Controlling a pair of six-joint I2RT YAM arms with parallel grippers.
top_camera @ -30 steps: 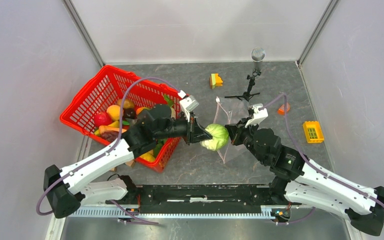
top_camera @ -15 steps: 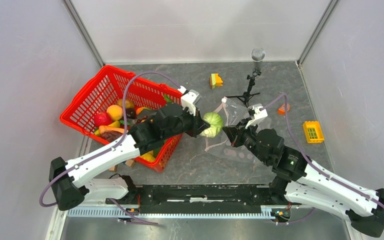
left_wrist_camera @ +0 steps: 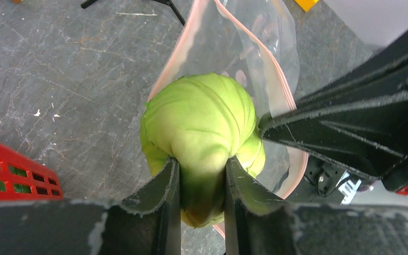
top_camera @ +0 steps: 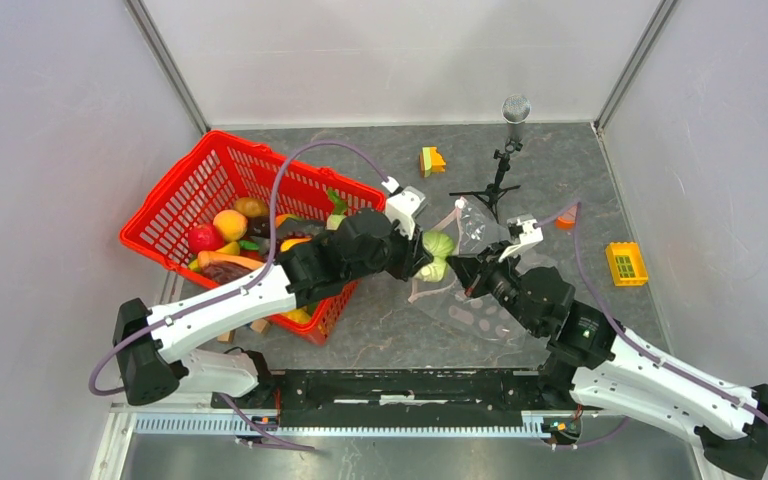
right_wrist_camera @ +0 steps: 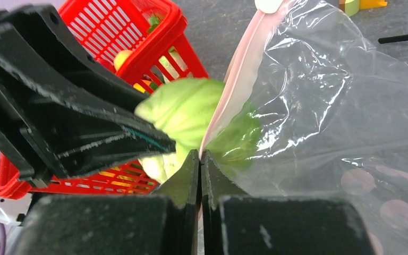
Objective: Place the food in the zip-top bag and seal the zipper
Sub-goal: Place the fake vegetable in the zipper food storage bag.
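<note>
Grippers meet above the grey table [top_camera: 380, 320], just beyond the arm bases. Left gripper [left_wrist_camera: 202, 178] is clamped on a green toy cabbage [left_wrist_camera: 202, 117], one finger pressing each side of its near end. The cabbage sits partly within the mouth of the zip-top bag [right_wrist_camera: 324, 101]. Right gripper [right_wrist_camera: 200, 159] is closed on the bag's pale pink zipper [right_wrist_camera: 240, 58], holding that edge raised beside the cabbage. Remaining food [top_camera: 227, 222] lies in the red mesh basket [top_camera: 185, 180] at left. Farther back stand a microphone tripod [top_camera: 500, 175] and coloured building blocks [top_camera: 431, 160].
</note>
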